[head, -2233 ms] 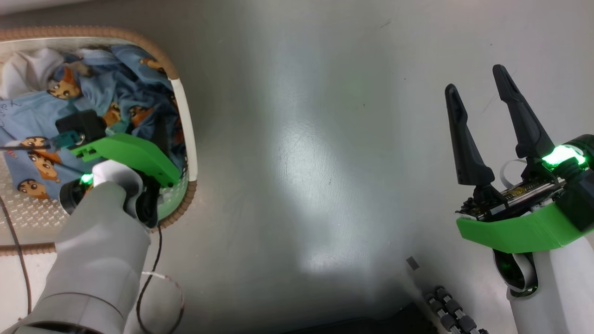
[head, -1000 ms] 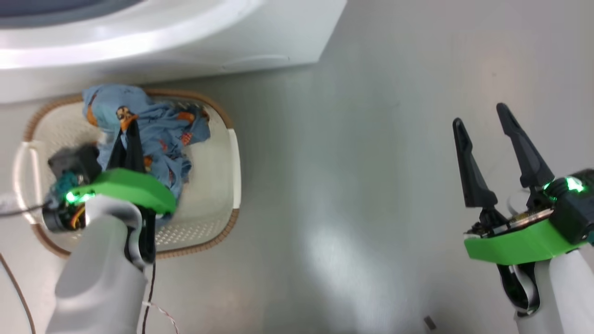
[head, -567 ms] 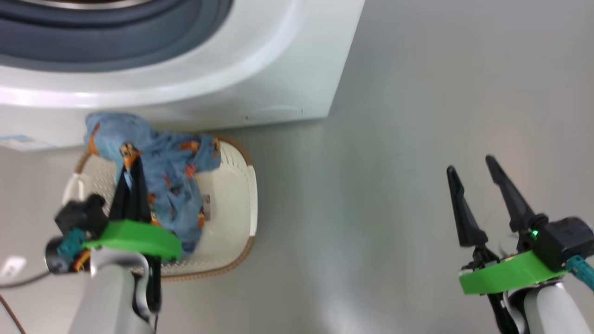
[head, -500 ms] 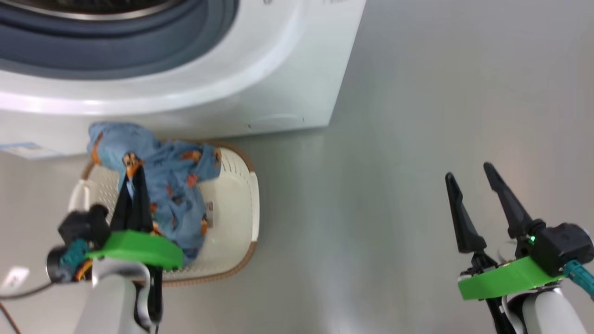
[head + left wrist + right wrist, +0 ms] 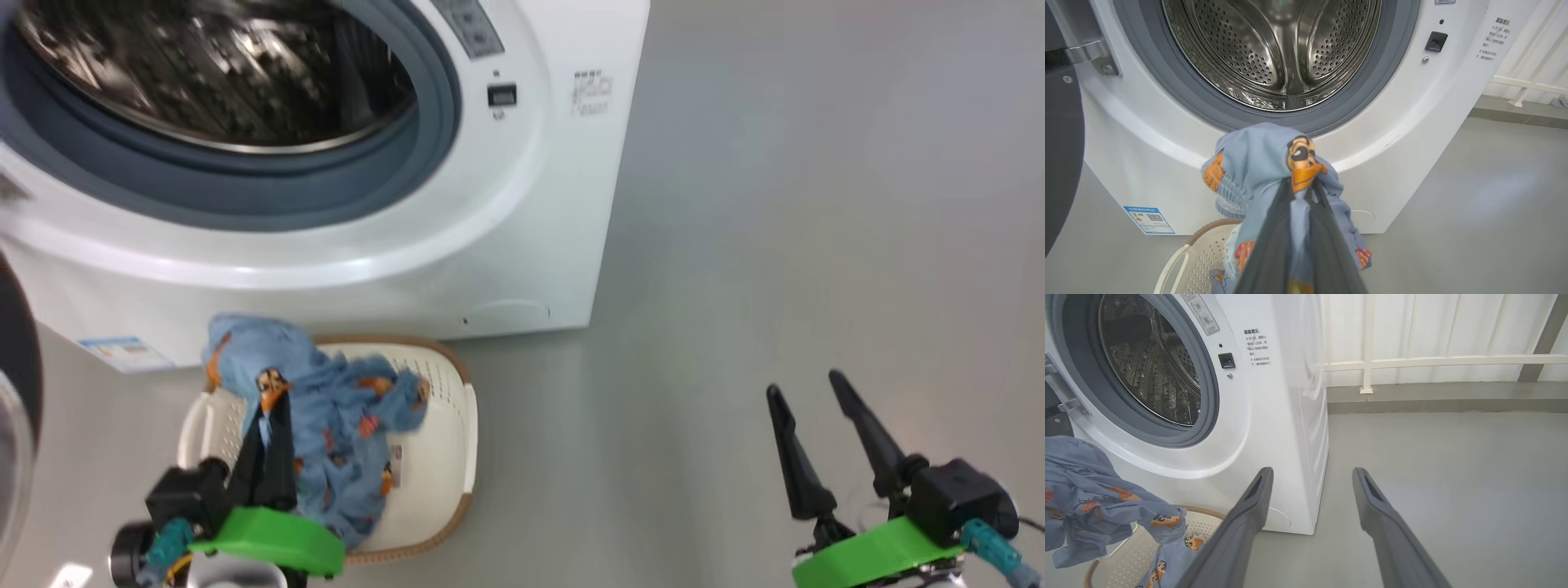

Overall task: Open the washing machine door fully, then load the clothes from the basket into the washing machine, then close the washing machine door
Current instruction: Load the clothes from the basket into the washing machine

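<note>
A: Left wrist view. Left claw (image 5: pixel 1302 188) clamped on a bunched fold of the clothes (image 5: pixel 1257 155). The bundle hangs above the basket (image 5: pixel 467 441), in front of the washer (image 5: pixel 522 245) and just below the seal (image 5: pixel 1180 85). A tail of cloth trails down into the basket.

B: Right claw (image 5: pixel 1312 473)?

A: Jaws spread wide, nothing in them. Well off to the side, over bare floor (image 5: pixel 1453 477).

B: Door (image 5: pixel 1061 130)?

A: Stands out to the left, clear of the mouth. Drum (image 5: pixel 1278 49) looks empty.

B: How will the load handle?

A: Thin printed fabric by the look. I judge it light and limp, with no shape of its own. The pinch sits near the top of the bundle and the rest drapes free. Not fragile. Probably not slippery, but so small a pinch may let a layer slide out.

B: Snag risk?

A: The tail could catch the basket rim or drag on the seal lip. It likely needs to go in high and deep before release, so the tail follows over the lip.

B: Anything left in the basket?

A: Head view shows cloth hanging down into it. Cannot tell whether a separate piece lies loose underneath. Best hold for any next piece would be a bunched ridge, not a flat patch.
</note>
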